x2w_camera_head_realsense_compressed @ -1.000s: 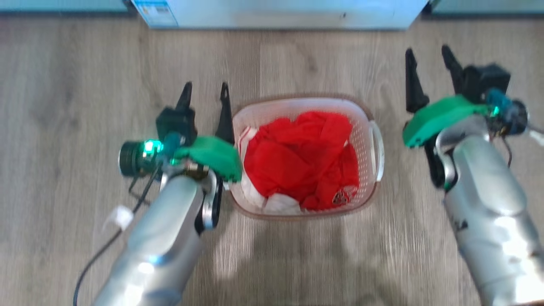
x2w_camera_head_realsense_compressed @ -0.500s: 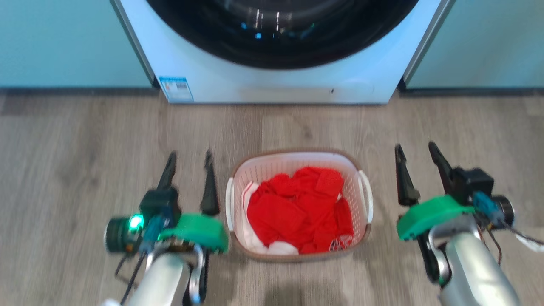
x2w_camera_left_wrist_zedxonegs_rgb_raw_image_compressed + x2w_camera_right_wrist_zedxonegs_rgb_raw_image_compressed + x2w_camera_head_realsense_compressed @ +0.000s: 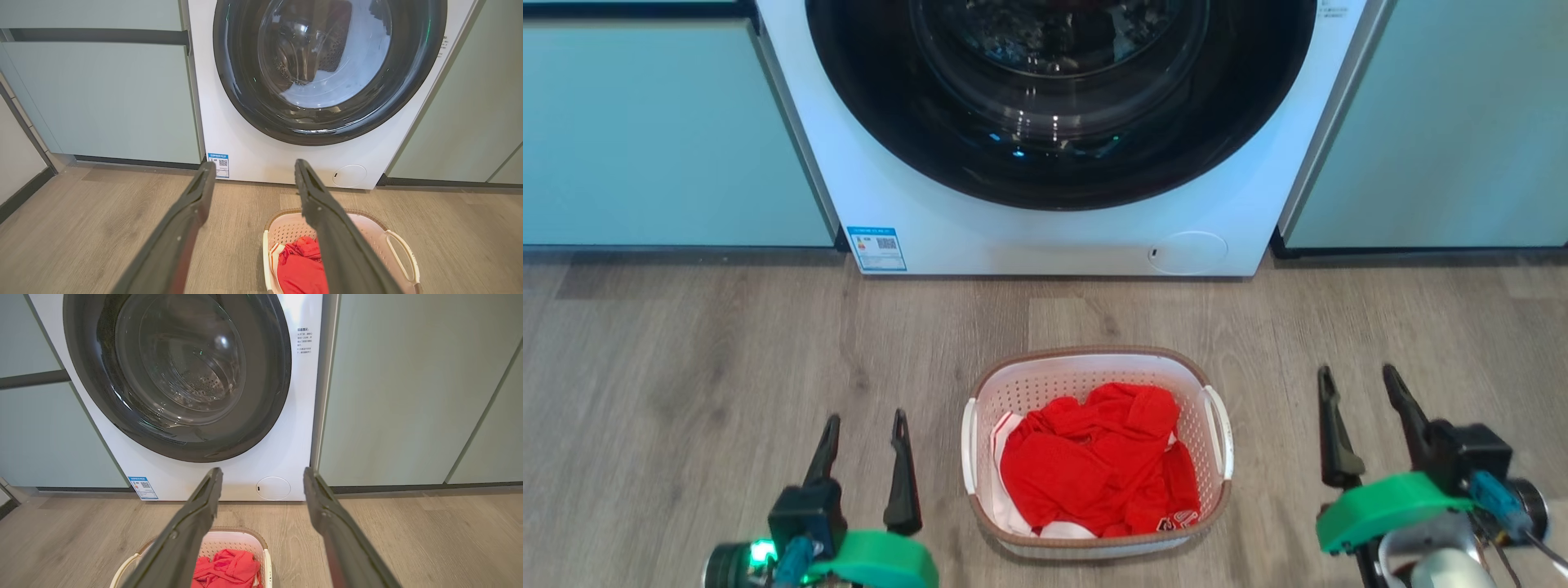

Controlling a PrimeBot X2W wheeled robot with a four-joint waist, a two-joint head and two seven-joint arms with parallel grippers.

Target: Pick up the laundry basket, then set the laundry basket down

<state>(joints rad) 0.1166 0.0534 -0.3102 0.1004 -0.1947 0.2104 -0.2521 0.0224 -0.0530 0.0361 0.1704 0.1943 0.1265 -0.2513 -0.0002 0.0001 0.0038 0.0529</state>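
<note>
The laundry basket (image 3: 1217,482) stands on the wood floor before the washer: white perforated walls, a brown rim, a white handle on each side, red and white clothes inside. The left wrist view catches it (image 3: 369,228) low and right of centre, and its rim (image 3: 255,538) shows at the bottom of the right wrist view. My left gripper (image 3: 864,423) is open and empty, a short way off the basket's left side. My right gripper (image 3: 1359,378) is open and empty too, further off its right side. Neither touches the basket.
A white front-loading washing machine (image 3: 1054,237) with a dark round door stands just beyond the basket. Pale green cabinet fronts (image 3: 670,139) flank it on both sides. Bare wood floor (image 3: 686,367) lies around the basket.
The camera has tilted up, bringing the washer door into view. Both grippers stand further out from the basket's sides than a second ago, still open. The basket stays on the floor.
</note>
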